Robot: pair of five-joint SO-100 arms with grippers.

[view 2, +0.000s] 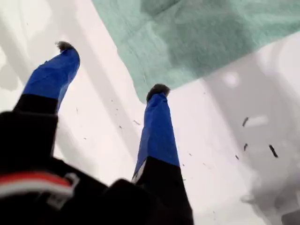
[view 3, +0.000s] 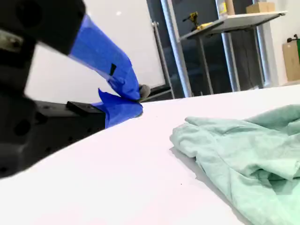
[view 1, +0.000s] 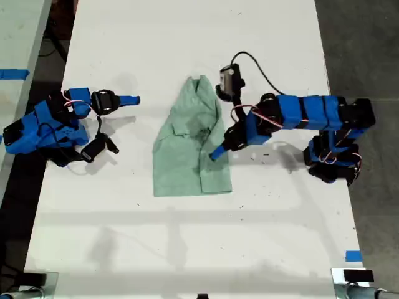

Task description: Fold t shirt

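The pale mint-green t shirt [view 1: 190, 143] lies wrinkled on the white table [view 1: 187, 237], narrow at its far end and wider toward the near edge. My first gripper [view 1: 217, 152] reaches in from the exterior view's right and is above the shirt's edge on that side. Its jaws are open, with both fingertips above the cloth [view 2: 211, 37] and nothing between them. My second gripper [view 1: 133, 99] rests low over the table at the exterior view's left, apart from the shirt [view 3: 243, 154]. It [view 3: 139, 100] is shut on nothing.
A blue tape mark [view 1: 353, 256] sits near the table's front corner at the exterior view's right. Another table with blue tape [view 1: 14, 74] stands past a dark gap at the exterior view's left. A cable [view 1: 262, 70] loops above the first arm.
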